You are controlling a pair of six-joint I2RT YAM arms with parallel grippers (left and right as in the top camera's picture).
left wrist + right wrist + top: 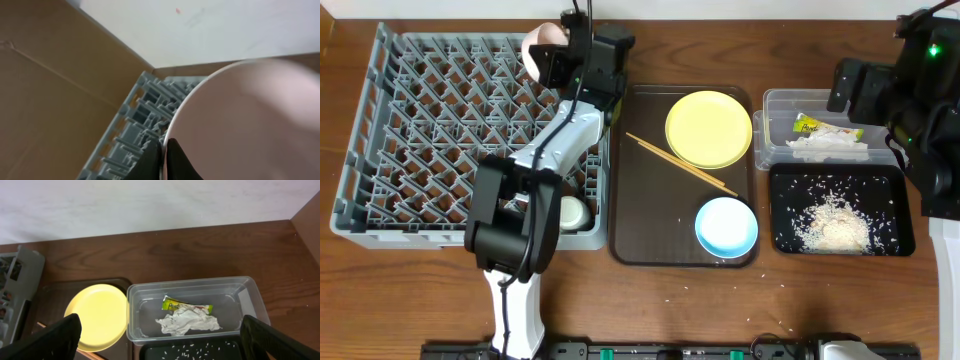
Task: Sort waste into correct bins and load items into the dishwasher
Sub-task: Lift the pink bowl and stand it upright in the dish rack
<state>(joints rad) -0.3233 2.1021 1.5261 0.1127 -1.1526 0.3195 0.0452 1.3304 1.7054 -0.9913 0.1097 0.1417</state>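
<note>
My left gripper (557, 58) is shut on the rim of the pale pink bowl (542, 44) and holds it over the far edge of the grey dish rack (430, 130). In the left wrist view the jaws (163, 161) pinch the bowl's rim, the bowl (250, 125) fills the right side, and the rack (135, 125) lies below. A small white cup (572, 212) sits in the rack. My right gripper (160, 337) is open and empty above the clear tub (250, 292), which holds the wrapper (186, 306) and crumpled paper (187, 322). The black tray (790, 185) holds rice (837, 222).
The yellow plate (709, 128), the chopsticks (680, 163) and the light blue bowl (726, 226) lie on the dark brown serving tray (645, 230). A few rice grains (772, 290) are scattered on the table in front. The right arm (920, 110) hangs over the table's right edge.
</note>
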